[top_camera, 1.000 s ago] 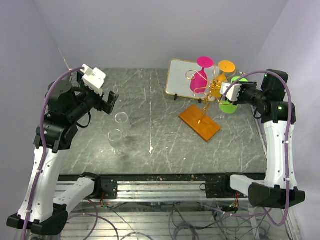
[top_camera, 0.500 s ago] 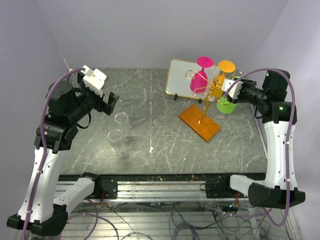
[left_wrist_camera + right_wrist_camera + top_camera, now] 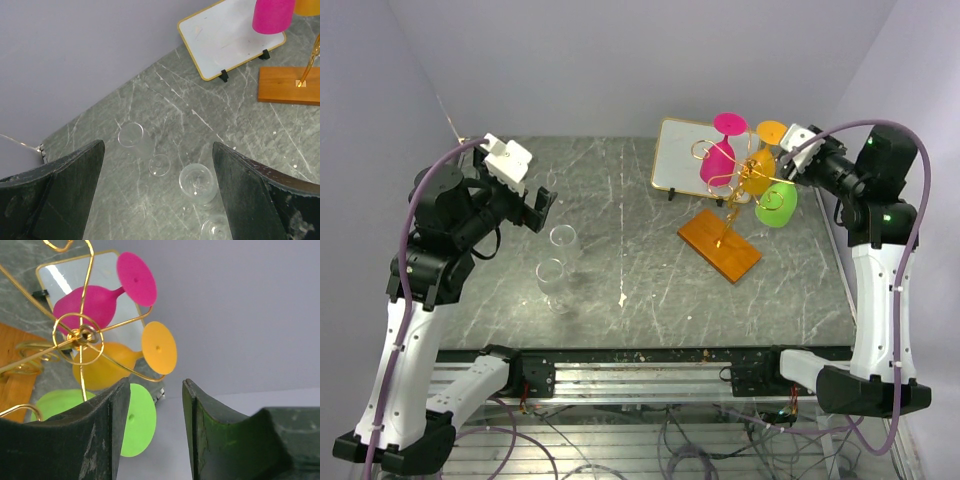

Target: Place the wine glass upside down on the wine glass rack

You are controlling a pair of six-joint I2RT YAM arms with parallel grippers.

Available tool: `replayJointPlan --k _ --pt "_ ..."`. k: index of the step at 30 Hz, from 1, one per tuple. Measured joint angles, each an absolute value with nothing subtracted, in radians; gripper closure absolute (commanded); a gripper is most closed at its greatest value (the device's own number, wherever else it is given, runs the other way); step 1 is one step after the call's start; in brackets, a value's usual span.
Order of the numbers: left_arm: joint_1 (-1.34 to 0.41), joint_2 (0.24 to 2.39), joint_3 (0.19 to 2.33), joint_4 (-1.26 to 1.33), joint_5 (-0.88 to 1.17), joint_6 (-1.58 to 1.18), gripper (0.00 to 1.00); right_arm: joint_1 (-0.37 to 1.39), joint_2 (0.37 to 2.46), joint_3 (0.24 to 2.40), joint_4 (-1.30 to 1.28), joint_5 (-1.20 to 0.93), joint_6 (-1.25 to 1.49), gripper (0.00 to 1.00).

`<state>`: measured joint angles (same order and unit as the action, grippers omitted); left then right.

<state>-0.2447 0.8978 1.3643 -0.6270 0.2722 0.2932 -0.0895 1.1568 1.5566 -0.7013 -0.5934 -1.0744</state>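
Note:
The gold wire wine glass rack (image 3: 728, 212) stands on its orange-brown wooden base (image 3: 720, 245) at the back right. A green wine glass (image 3: 777, 205) hangs upside down on it, beside a pink glass (image 3: 720, 157) and an orange glass (image 3: 766, 158). My right gripper (image 3: 788, 158) is open and empty, just behind and above the green glass. In the right wrist view the right gripper (image 3: 155, 390) is open, with the green foot (image 3: 137, 420) beside its left finger. My left gripper (image 3: 540, 205) is open and empty above two clear glasses (image 3: 563, 240).
A gold-framed mirror-like panel (image 3: 678, 155) stands behind the rack. The two clear glasses (image 3: 197, 180) stand upright on the left of the marble table (image 3: 640, 260), below my left gripper (image 3: 157, 146). The walls are close at the back and on both sides.
My right gripper has let go of the green glass and drawn back up and to the right. The green glass now hangs on the rack. The left arm has barely moved.

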Motion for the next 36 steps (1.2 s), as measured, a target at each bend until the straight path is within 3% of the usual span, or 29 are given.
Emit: replayJointPlan --k 3,7,19,28,36 --pt "-0.245 0.89 1.362 -0.629 0.268 0.3 0.01 -0.089 1.157 1.558 -0.662 -0.574 -1.004 0.21" --pt "-0.241 0.881 1.357 -0.633 0.25 0.303 0.01 -0.089 1.156 1.558 -0.608 -0.544 -0.9 0.01" --pt "-0.149 0.877 1.311 -0.622 0.088 0.249 0.01 -0.089 1.107 1.527 -0.515 -0.492 -0.524 0.0" --pt "-0.056 0.889 1.245 -0.604 0.105 0.163 0.02 -0.091 1.089 1.554 -0.652 -0.707 -0.513 0.0" --pt "-0.035 1.036 1.262 -0.594 0.146 0.12 0.05 -0.093 1.11 1.584 -0.686 -0.812 -0.5 0.0"
